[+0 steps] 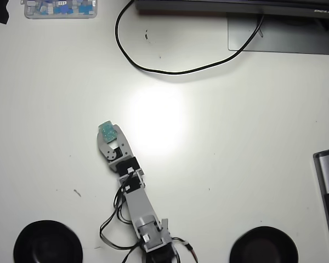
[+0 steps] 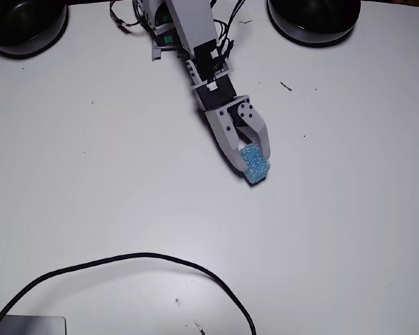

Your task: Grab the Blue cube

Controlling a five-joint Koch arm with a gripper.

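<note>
The grey plastic hand [image 2: 255, 162] is clenched on the small teal-blue speckled spongy cube [image 2: 255, 165], pinching it at the fingertips over the white desk [image 2: 112, 209], seemingly to carry it.

Two black bowls [image 1: 47, 241], a black cable [image 1: 170, 70], perhaps a monitor base [image 1: 285, 34].
</note>
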